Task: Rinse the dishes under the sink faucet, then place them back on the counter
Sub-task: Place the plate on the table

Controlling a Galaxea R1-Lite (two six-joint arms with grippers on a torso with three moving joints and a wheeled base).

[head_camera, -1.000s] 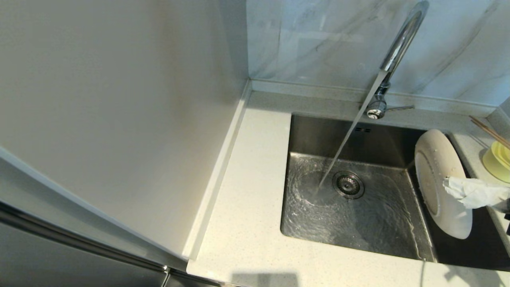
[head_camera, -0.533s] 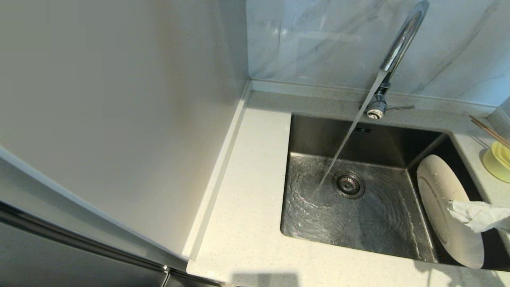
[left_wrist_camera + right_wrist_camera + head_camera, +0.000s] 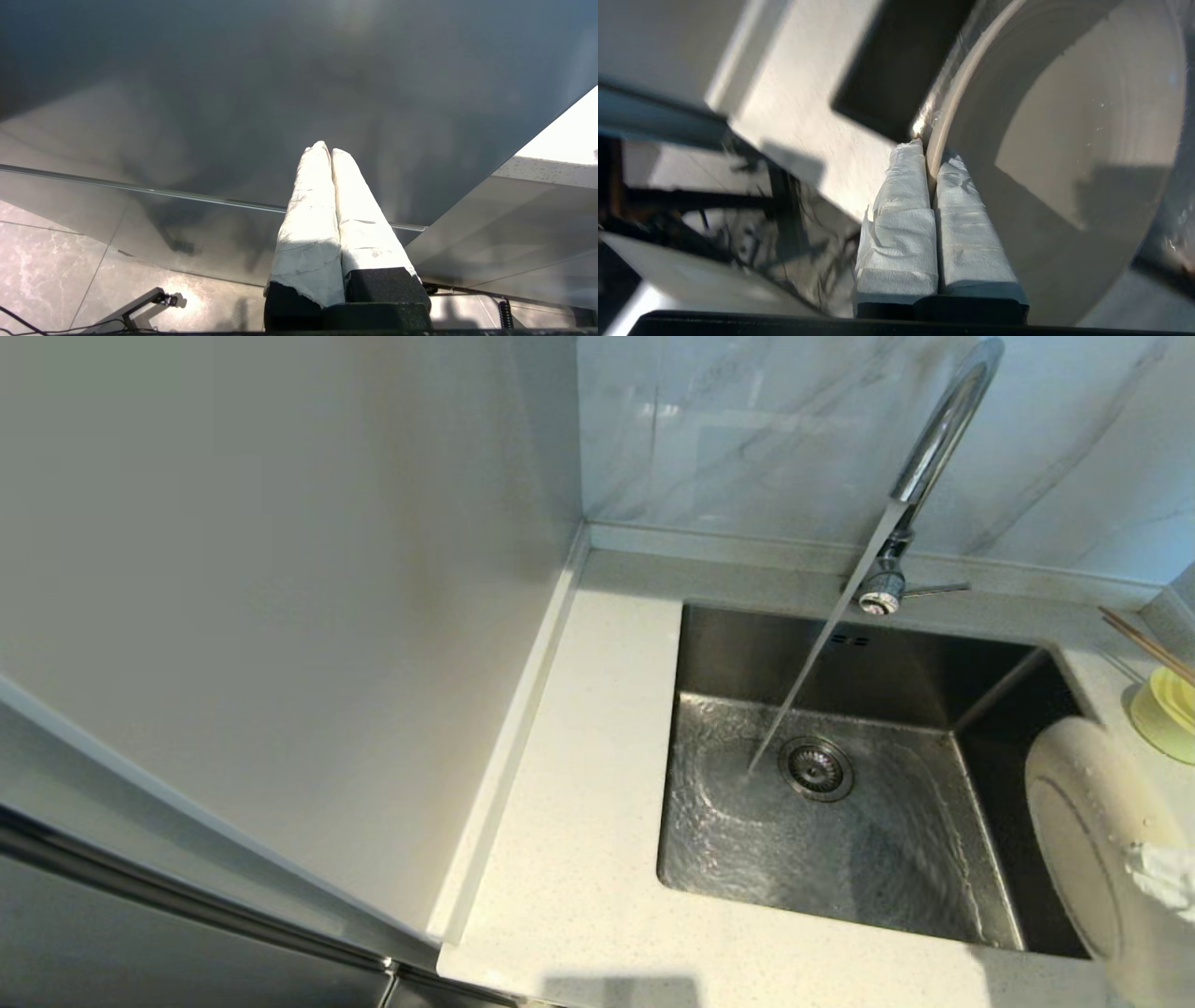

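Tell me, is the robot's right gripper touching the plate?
Touching. In the right wrist view, the right gripper's white-wrapped fingers pinch the plate's rim between them.

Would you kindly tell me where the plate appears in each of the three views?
Head view: plate at the lower right edge, on edge over the sink's right side.
Left wrist view: not in it.
Right wrist view: fills the right half, rim pinched by the right end effector.
Shared landmark: counter.

Faucet (image 3: pixel 934 457) runs into sink (image 3: pixel 840 840); plate (image 3: pixel 1083 840) (seemingly tilted) at right tool (image 3: pixel 1162 882).
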